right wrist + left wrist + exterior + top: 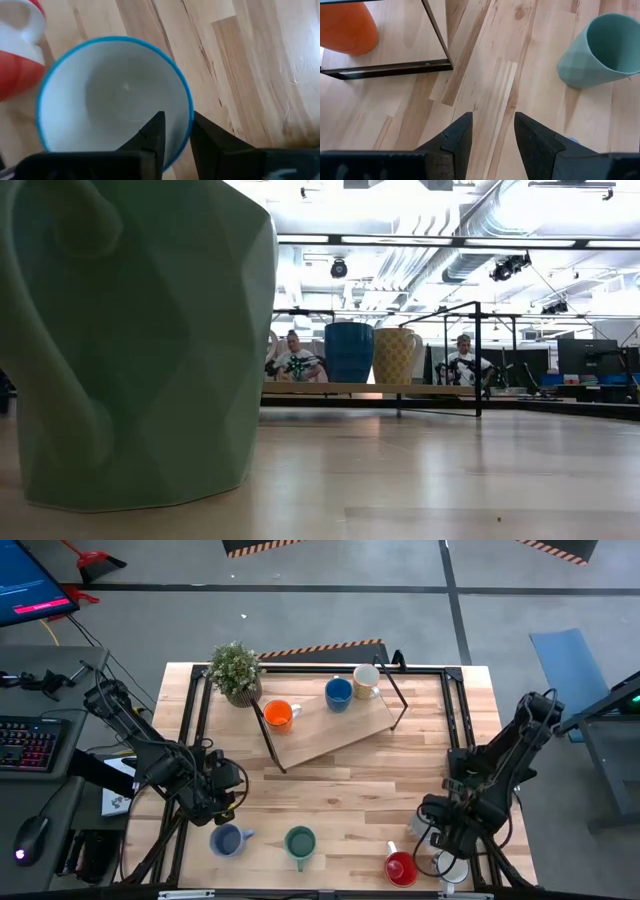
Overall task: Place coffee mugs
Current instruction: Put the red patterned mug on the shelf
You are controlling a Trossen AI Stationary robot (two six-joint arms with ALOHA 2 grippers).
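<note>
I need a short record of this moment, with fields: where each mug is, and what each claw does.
On the raised board: orange mug, blue mug, cream mug
On the table, near edge: grey-blue mug, green mug, red mug, white mug
Left claw: open, empty, over bare wood beside the green mug
Right claw: at the white mug's blue rim
Other: potted plant at the far left corner

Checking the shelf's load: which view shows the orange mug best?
The high view: the orange mug shows whole on the wooden shelf, handle included. The left wrist view catches only part of its side; the low and right wrist views miss it.
</note>
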